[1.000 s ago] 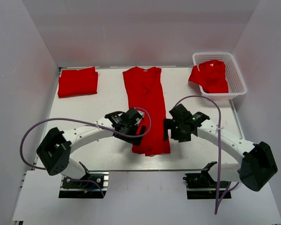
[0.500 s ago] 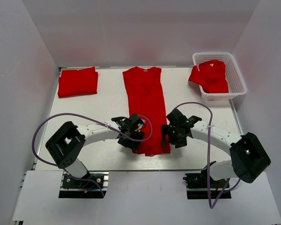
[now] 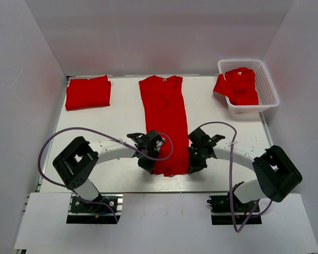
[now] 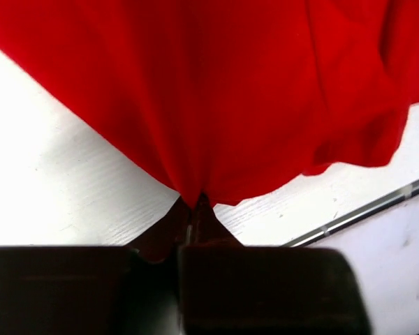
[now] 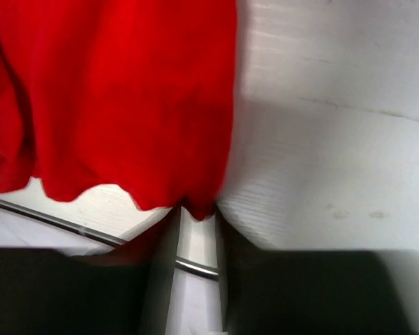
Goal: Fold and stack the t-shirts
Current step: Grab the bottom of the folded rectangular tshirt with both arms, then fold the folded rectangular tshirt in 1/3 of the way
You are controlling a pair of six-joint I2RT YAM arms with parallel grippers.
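Two grippers: both are low at the near end of the table (image 3: pixel 116 114), one at each near corner of the long t-shirt (image 3: pixel 164 116).
Left gripper (image 3: pixel 150 160): its fingers are squeezed together on the near-left corner of the hem, and the cloth bunches to a point there.
Right gripper (image 3: pixel 196 159): its fingers are closed, with the near-right corner of the hem between the tips. It has a hold now.
Long t-shirt: it lies flat in the middle of the table as a thin strip. Its long way runs straight from the arms to the far wall, with the collar at the far end.
Next move: my guess is to lift the near hem and carry it away toward the collar. Each arm is just as near and has its own corner.
Folded t-shirt (image 3: pixel 88 92): far left, well apart.
White mesh basket (image 3: pixel 270 92): far right, with a crumpled t-shirt (image 3: pixel 241 84) in it, partly over the left rim.
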